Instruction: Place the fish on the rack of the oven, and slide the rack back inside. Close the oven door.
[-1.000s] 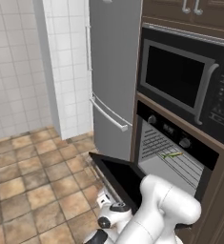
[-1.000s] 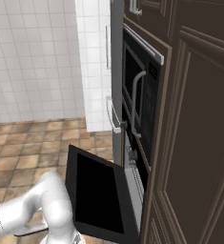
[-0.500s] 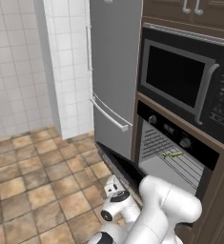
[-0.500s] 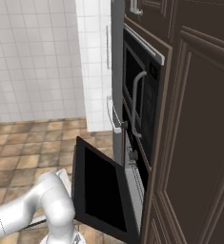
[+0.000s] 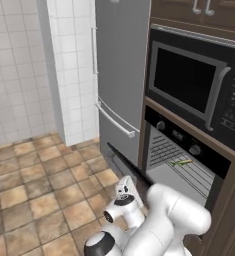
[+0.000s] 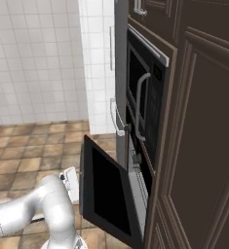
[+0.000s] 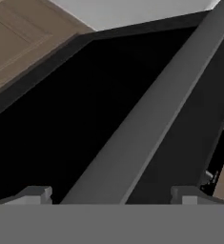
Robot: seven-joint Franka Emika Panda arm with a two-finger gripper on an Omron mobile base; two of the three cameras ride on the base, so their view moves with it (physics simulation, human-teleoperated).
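Note:
The black oven [image 5: 175, 134] stands open, its cavity lit. Inside, the small green-grey fish [image 5: 180, 162] lies on the grey wire rack [image 5: 165, 148], which is pushed in. The oven door [image 6: 106, 194] hangs tilted, roughly halfway up, its dark outer face toward the floor side. My gripper [image 5: 124, 188] is at the door's top edge, under its outer face. In the hand view the long bar handle [image 7: 151, 114] runs diagonally between my open gripper's [image 7: 111, 195] fingertips [image 7: 37, 193], which stand wide apart beside it.
A tall grey fridge [image 5: 121, 75] stands left of the oven. The black microwave [image 5: 189, 82] sits above it. Dark brown cabinet panels [image 6: 203, 146] fill the right side. Brown tiled floor [image 5: 34, 185] spreads to the left, with a white tiled wall [image 5: 19, 70] behind.
The oven door has swung up from nearly flat to about half shut. My gripper has risen with its handle edge toward the oven.

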